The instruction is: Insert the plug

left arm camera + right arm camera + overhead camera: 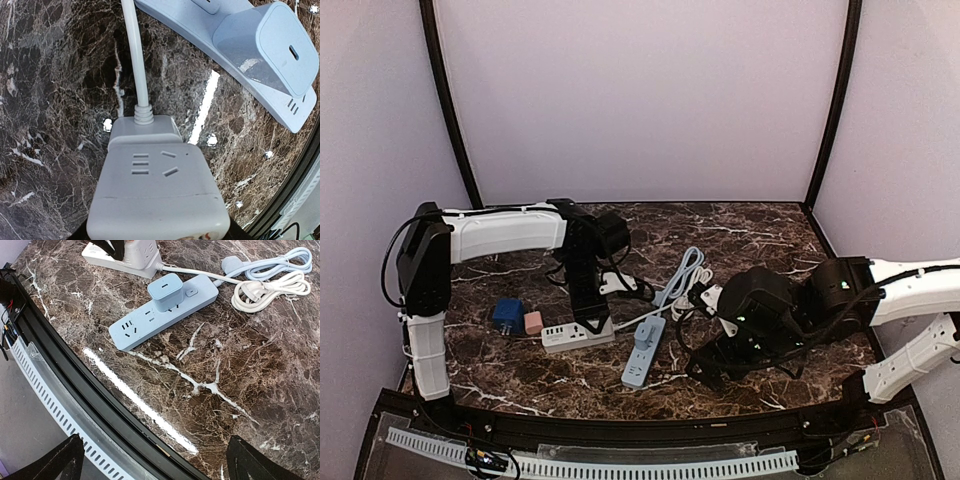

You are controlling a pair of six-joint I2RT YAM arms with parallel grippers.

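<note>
Nearest the left wrist camera, white power strip (157, 195), one socket face up, cord (136, 60) running away from its far end across the marble table (50, 100). Left gripper (590, 322) down on the right end of that strip, dark finger edges tight against the sides of the white cube adapter plugged in there, so clamped on it. Just beyond and set at an angle, blue power strip (135, 325), flat on the table, near the white one but apart from it. Blue charger (165, 292) seated upright in the blue strip, next to the switch, with more sockets showing toward the near end. Loose on the marble to the left of the white strip, dark blue plug (507, 314) with pink plug (533, 322) just beside it, both lying outside either grip. Behind the strips, blue cable (280, 262) and white cable (270, 287), bundled side by side. Right gripper (155, 447) well above the near table edge, to the right of the blue strip, fingers (60, 462) spread wide, holding nothing.
</note>
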